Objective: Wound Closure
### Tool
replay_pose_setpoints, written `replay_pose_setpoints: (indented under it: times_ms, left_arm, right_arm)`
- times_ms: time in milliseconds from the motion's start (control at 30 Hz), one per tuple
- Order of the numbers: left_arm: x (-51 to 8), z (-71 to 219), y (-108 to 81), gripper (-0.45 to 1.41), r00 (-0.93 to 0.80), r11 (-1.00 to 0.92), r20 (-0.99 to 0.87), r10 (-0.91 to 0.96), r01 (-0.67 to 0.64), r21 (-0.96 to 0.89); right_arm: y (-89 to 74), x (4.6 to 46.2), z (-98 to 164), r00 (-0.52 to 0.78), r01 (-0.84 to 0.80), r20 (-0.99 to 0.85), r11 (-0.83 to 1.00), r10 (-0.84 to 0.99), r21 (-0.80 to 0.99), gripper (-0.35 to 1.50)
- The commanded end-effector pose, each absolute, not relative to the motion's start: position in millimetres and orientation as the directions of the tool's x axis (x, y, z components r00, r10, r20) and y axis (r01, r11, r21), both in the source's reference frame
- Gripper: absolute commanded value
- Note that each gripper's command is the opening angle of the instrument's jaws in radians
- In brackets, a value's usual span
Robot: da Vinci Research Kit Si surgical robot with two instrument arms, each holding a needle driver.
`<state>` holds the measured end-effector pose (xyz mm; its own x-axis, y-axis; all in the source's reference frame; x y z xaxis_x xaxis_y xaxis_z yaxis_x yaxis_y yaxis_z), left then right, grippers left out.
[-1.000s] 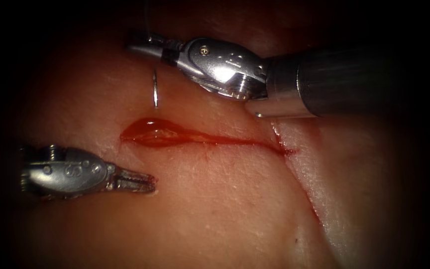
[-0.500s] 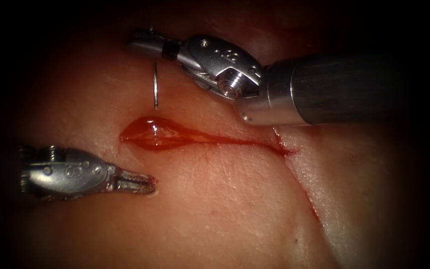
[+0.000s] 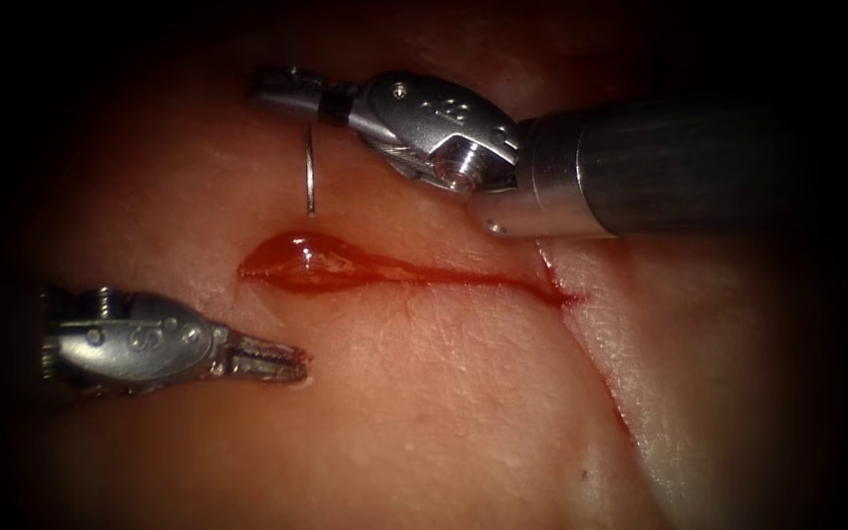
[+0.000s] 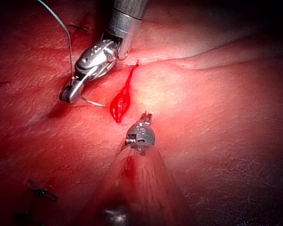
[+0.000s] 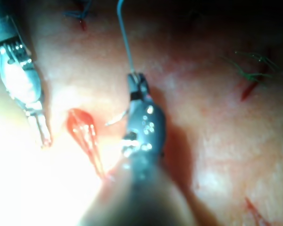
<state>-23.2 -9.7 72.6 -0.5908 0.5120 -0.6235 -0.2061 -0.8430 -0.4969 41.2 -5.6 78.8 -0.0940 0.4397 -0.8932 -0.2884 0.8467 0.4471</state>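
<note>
The cut (image 3: 395, 270) runs across the tissue (image 3: 424, 393), wet with red fluid that pools at its left end. My right tool (image 3: 282, 88) is shut on the curved needle (image 3: 309, 177) near its tail. The needle hangs down with its tip at the tissue surface just beyond the cut's left end; I cannot tell whether it has entered. Thread (image 4: 66, 33) trails up from the right tool's jaws (image 4: 68, 92) and shows too as thread (image 5: 125, 42) above the right tool (image 5: 137, 84). My left tool (image 3: 287, 365) rests shut on nothing, on the near side of the cut.
A skin crease (image 3: 601, 373) slants down from the cut's right end. Older stitches with cut thread ends (image 4: 40, 190) sit away from the cut, and more green thread ends (image 5: 250, 75) lie on the tissue. The right tool's shaft (image 3: 660, 167) crosses above the cut's right half.
The right tool's wrist has turned slightly and its shaft has risen a little; the needle stays nearly in place. The left tool has not moved.
</note>
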Motion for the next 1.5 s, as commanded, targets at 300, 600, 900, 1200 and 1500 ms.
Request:
replay_pose_setpoints:
  times_ms: [300, 600, 900, 1200, 1500]
  left_arm:
    - [-23.7, 73.2, -10.0, -0.25, -0.592, -0.843, -0.623, 0.511, -0.205, -0.497]
    - [-23.7, 73.2, -10.0, -0.25, -0.592, -0.843, -0.623, 0.511, -0.205, -0.497]
    - [-23.7, 73.1, -10.0, -0.25, -0.592, -0.843, -0.623, 0.511, -0.205, -0.497]
    - [-23.7, 73.1, -10.1, -0.25, -0.592, -0.843, -0.623, 0.511, -0.205, -0.497]
    - [-23.7, 73.1, -10.1, -0.25, -0.593, -0.842, -0.622, 0.511, -0.203, -0.499]
  right_arm:
    - [-5.3, 41.9, 79.2, -0.097, -0.3, -0.921, 0.871, 0.377, 0.388, -0.35]
    - [-4.8, 41.8, 79.1, -0.1, -0.309, -0.92, 0.868, 0.378, 0.39, -0.35]
    - [-4.7, 41.9, 79.1, -0.099, -0.316, -0.921, 0.865, 0.378, 0.389, -0.35]
    - [-4.5, 42.4, 79.3, -0.116, -0.315, -0.902, 0.845, 0.417, 0.431, -0.35]
    - [-4.3, 42.5, 79.4, -0.116, -0.318, -0.902, 0.844, 0.417, 0.431, -0.35]
